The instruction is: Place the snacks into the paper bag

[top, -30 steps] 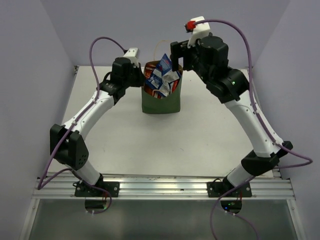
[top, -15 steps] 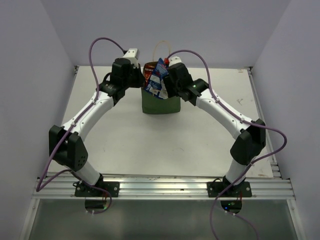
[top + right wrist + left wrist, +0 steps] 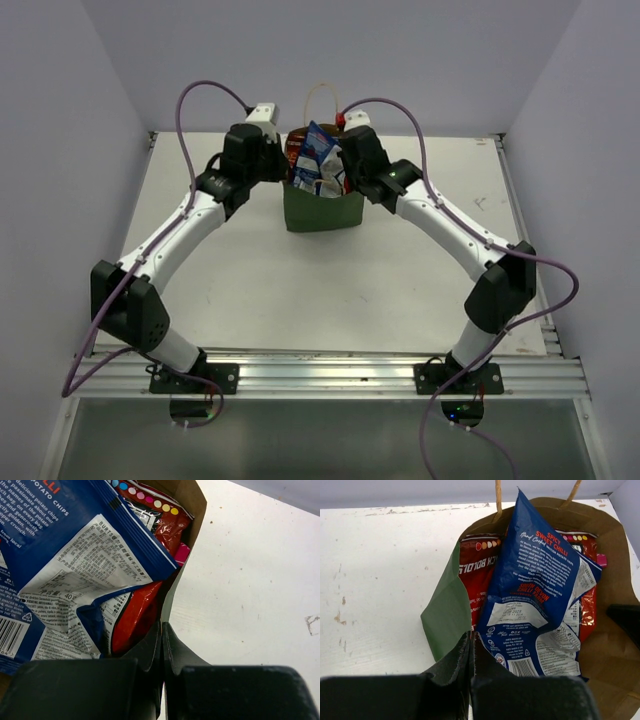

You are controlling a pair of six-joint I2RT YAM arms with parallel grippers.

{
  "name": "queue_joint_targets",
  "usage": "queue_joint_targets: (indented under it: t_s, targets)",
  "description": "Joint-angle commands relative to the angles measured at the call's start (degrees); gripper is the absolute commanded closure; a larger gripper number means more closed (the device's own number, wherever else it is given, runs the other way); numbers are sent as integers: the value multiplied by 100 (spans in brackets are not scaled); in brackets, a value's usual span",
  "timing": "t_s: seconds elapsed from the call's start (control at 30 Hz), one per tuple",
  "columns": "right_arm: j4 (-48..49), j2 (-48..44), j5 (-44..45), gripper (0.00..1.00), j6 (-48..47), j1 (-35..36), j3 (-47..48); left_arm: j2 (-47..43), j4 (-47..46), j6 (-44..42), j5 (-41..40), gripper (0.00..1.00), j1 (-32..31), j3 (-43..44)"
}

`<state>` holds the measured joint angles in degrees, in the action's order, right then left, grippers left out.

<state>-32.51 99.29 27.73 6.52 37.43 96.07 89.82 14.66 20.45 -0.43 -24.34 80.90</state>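
- We see the left gripper [image 3: 471, 641] fully closed, its fingers pinching the left rim of the paper bag [image 3: 322, 212].
- The paper bag stands upright on the table [image 3: 300, 290], close to the far edge and about midway between the left and right edges. One tan handle [image 3: 322, 93] loops up above its far rim.
- A blue packet [image 3: 535, 595] stands tilted inside the bag and sticks out above the rim.
- A red packet [image 3: 479, 580] with a row of coloured dots sits behind the blue one, also inside the bag.
- A pink packet [image 3: 182, 554] shows only as a sliver against the right wall.
- We see the right gripper [image 3: 162, 632] fully closed, pinching the right rim of the bag.
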Motion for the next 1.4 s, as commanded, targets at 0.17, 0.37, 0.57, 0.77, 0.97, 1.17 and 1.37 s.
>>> queue_joint_targets:
  t_s: [0.17,0.37,0.57,0.77,0.97,1.17,1.37]
  targets:
    - [-729,-989,382,100,174,387,315,-1221,-226,38,-976,100,-651,-469]
    - [-1248,-1455,1137,100,446,1292,360,-1809,-156,214,-1222,100,-844,-909]
    - [-1433,-2078,1393,100,999,1846,-447,-2591,72,398,-1636,100,-1108,-1375]
    - [-1670,-2422,1525,100,1439,2040,-914,-3155,310,627,-1504,100,-1213,-1542]
    - [-1688,-2669,1385,100,1869,2146,-1520,-3383,345,882,-1505,100,-1363,-2253]
    - [-1513,-2564,1297,100,2169,2295,-2215,-3542,222,1075,-1583,100,-1451,-3300]
    - [-1776,-2581,1753,100,1959,2462,-1524,-3366,353,751,-1724,100,-1617,-2397]
